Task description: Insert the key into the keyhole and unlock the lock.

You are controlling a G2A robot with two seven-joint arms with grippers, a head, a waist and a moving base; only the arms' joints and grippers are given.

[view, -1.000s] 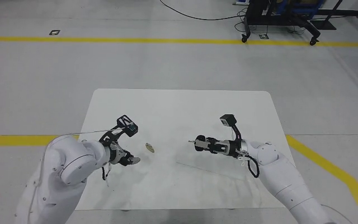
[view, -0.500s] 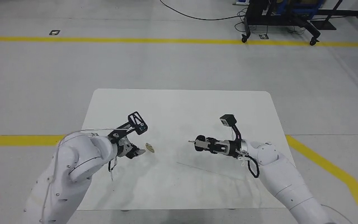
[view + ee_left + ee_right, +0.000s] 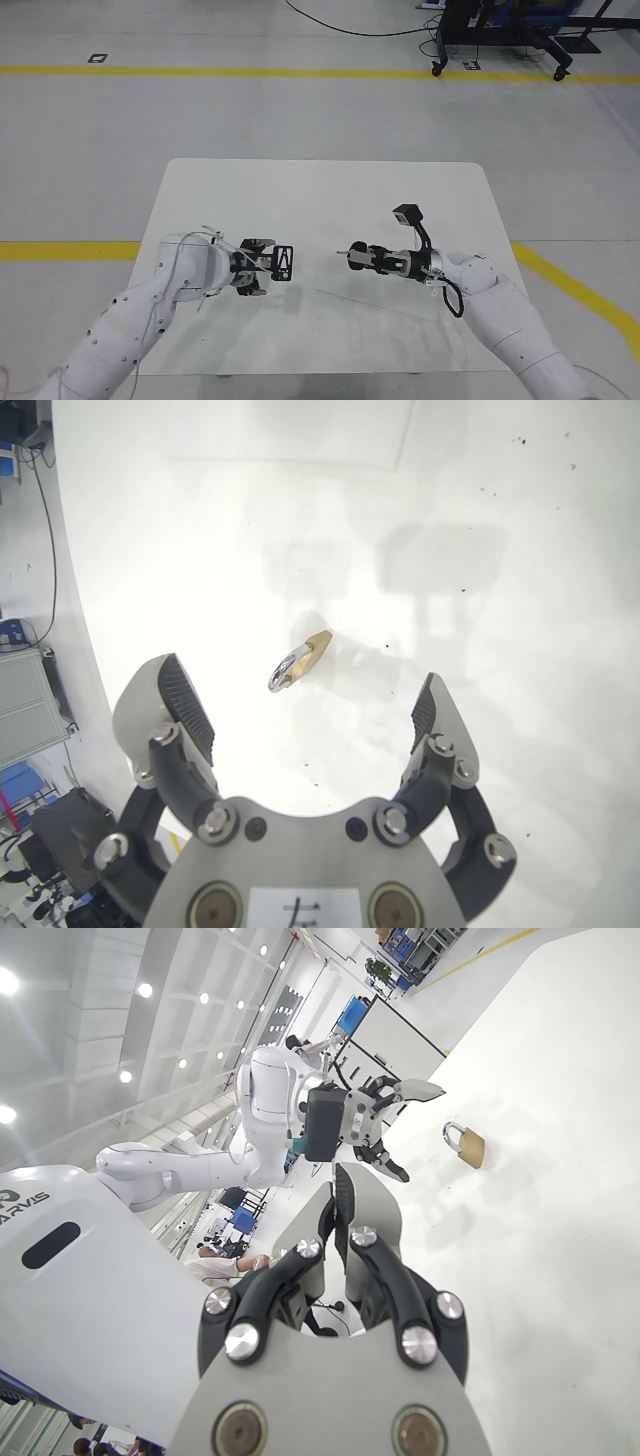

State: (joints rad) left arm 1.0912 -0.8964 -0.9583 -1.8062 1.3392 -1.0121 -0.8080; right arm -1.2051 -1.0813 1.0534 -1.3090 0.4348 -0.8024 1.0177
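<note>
From above, the left gripper (image 3: 253, 274) points down at the desk (image 3: 330, 200), and the right gripper (image 3: 352, 257) lies level, aimed toward it. At the left wrist the jaws are spread wide, with the brass lock (image 3: 306, 656) on the desk below, between them and untouched. At the right wrist the jaws pinch tight on a thin key (image 3: 332, 1172). The lock sits just beyond the left gripper.

Floor around the white table (image 3: 400, 185)
Beyond the table runs a yellow floor line (image 3: 200, 70); a black wheeled cart (image 3: 500, 35) stands farther off.
</note>
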